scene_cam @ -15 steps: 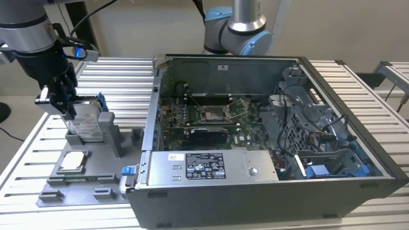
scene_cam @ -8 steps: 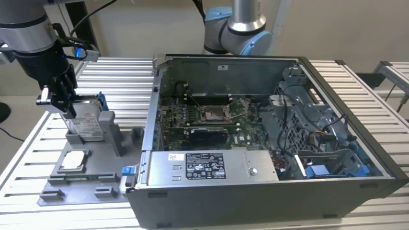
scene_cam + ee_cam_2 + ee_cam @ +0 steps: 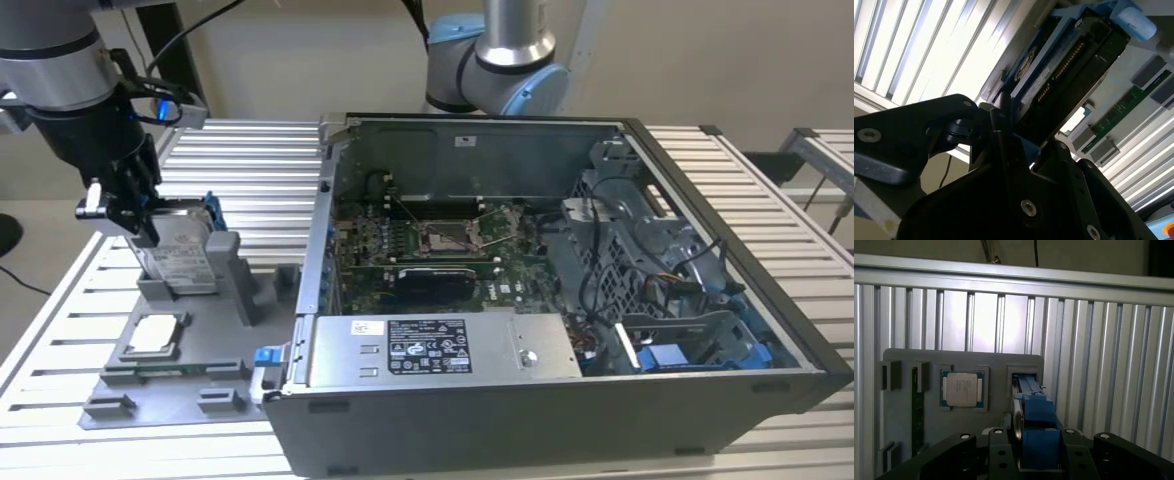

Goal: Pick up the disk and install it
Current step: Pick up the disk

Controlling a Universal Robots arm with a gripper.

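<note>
The fingers [image 3: 1000,452] are clamped on the blue edge of the disk [image 3: 1039,437], pinching it. The disk is seen upright in a slot of the tray [image 3: 187,350], beside the chip [image 3: 962,389], at the exterior view's left.

The arm [image 3: 60,70] is reaching down at the exterior view's far left, its silver-grey segment giving way to a black wrist [image 3: 83,140] that is pointing almost straight down. A silver-and-blue joint [image 3: 501,60] of the arm is standing at the far side, toward the middle. The end effector [image 3: 131,222] is hanging below the wrist, its black fingers [image 3: 1000,445] pointing down and pressing from both sides on the upper edge of the disk [image 3: 180,258]. In both wrist views the fingers are flanking it tightly.
</note>
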